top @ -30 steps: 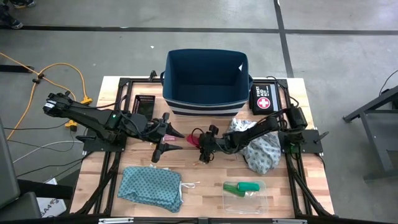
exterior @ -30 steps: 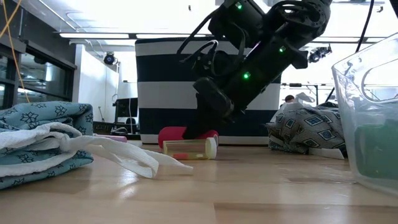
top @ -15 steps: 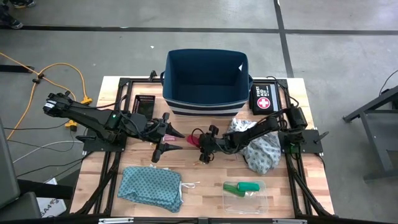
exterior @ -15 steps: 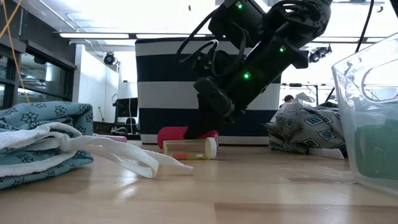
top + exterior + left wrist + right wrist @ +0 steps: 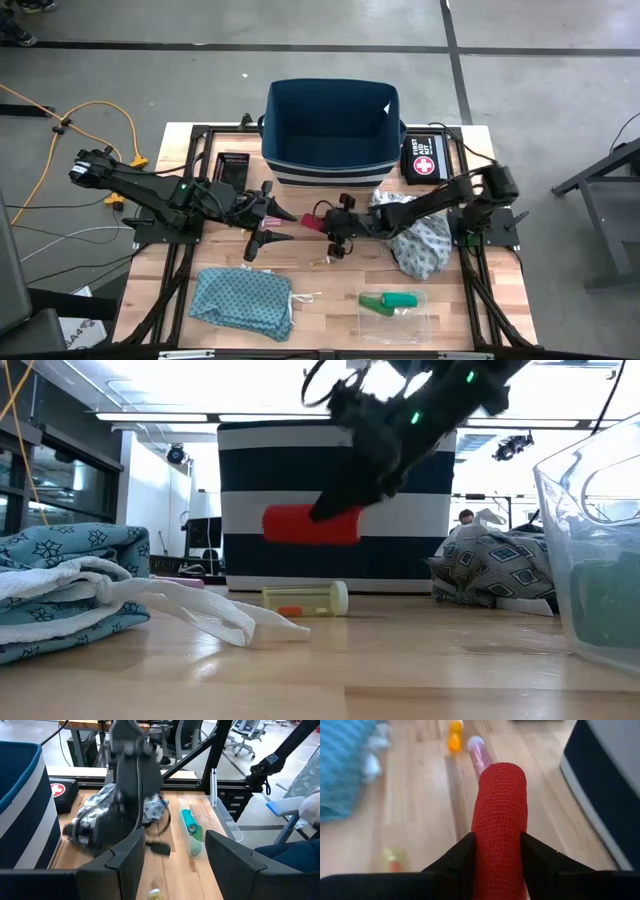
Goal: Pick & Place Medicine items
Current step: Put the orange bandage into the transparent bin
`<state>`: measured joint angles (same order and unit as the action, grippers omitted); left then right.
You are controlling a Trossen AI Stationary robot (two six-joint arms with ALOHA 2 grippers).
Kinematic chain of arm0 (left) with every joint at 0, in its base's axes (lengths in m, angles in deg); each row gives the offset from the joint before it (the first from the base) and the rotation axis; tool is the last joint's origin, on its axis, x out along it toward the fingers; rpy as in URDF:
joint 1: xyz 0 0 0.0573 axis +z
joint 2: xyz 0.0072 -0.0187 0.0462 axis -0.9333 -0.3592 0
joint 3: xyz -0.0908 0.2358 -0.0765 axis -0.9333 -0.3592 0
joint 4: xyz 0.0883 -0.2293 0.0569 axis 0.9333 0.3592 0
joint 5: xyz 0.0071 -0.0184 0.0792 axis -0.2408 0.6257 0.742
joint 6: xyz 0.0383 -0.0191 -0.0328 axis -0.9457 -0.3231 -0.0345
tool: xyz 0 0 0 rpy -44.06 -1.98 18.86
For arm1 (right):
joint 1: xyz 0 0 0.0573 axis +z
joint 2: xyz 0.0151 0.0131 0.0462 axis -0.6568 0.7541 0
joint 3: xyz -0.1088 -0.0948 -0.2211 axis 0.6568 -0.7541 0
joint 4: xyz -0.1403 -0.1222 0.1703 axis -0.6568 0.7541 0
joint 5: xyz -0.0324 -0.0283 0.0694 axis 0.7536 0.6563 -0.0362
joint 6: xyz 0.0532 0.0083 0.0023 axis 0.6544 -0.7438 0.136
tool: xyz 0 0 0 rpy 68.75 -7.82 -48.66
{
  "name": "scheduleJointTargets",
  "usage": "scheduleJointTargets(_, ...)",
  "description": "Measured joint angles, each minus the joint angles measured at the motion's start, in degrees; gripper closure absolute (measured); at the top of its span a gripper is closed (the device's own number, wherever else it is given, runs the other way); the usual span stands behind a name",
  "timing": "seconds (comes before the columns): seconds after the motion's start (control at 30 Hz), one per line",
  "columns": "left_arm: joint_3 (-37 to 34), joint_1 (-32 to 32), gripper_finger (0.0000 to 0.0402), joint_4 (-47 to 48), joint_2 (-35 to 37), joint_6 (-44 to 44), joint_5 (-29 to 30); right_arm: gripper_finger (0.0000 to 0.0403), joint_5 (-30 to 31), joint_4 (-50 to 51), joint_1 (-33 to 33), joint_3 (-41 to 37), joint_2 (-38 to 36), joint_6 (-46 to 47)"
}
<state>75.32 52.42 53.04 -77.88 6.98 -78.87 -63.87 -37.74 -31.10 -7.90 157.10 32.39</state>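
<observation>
While the left gripper (image 5: 268, 226) hangs well above the table's middle with its fingers (image 5: 125, 860) spread apart and nothing between them, the right gripper (image 5: 325, 222) has its fingers (image 5: 457, 857) clamped on a red roll (image 5: 311, 525). In the low view the roll hangs in the air, level, clear of the tabletop, in front of the striped bin (image 5: 250, 490). The right wrist view shows the roll (image 5: 500, 820) pinched between the two dark fingers, its mesh-like surface running forward past them.

A small clear vial (image 5: 305, 598) with orange inside lies on its side on the wood below the roll, apart from it. From above, the vial (image 5: 324, 261) sits just in front of the right gripper. A pink tube (image 5: 479, 754) and an orange piece (image 5: 454, 736) lie farther off on the table, near the left gripper.

Two green tubes (image 5: 391, 300) lie in a clear tray (image 5: 421, 327) at the table's front right. A teal cloth (image 5: 243, 298) lies at front left, a grey patterned cloth (image 5: 425, 244) under the right arm, and a black first aid pouch (image 5: 424, 160) beside the bin's right side.
</observation>
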Motion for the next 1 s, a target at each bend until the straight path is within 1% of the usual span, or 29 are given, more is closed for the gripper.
scheduleJointTargets(0.1, 0.0, 0.0, 0.0203, -0.1, 0.0, 0.0, 0.0, 0.0279, -0.5, 3.3, 0.7, 0.1, -4.6, 0.0)
scheduleJointTargets(0.2, 0.0, 0.0, 0.0203, -0.2, 0.0, 0.0, 0.0, 0.0278, -0.4, 4.8, 1.5, 0.2, -6.9, -0.4)
scheduleJointTargets(0.43, 0.0, 0.0, 0.0203, -0.4, 0.0, 0.0, 0.0, 0.0278, -1.1, 7.0, 3.2, 0.1, -7.6, -1.5)
scheduleJointTargets(0.6, 0.0, 0.0, 0.0203, -0.4, 0.0, 0.0, 0.0, 0.0277, -6.3, 8.5, 4.4, 0.1, -7.7, -1.5)
scheduleJointTargets(0.67, 0.0, 0.0, 0.0203, -0.4, 0.0, 0.0, 0.0, 0.0277, -7.3, 10.4, 5.3, 0.1, -8.8, -1.5)
scheduleJointTargets(0.83, 0.0, 0.0, 0.0203, -0.4, 0.0, 0.0, 0.0, 0.0277, -7.5, 12.9, 8.0, 0.1, -11.5, -0.7)
scheduleJointTargets(0.9, 0.0, 0.0, 0.0203, -0.4, 0.0, 0.0, 0.0, 0.0277, -7.5, 13.1, 9.5, 0.1, -12.7, 0.7)
scheduleJointTargets(1.0, 0.0, 0.0, 0.0203, -0.4, 0.0, 0.0, 0.0, 0.0277, -6.2, 16.2, 12.3, 0.2, -14.2, 3.9)
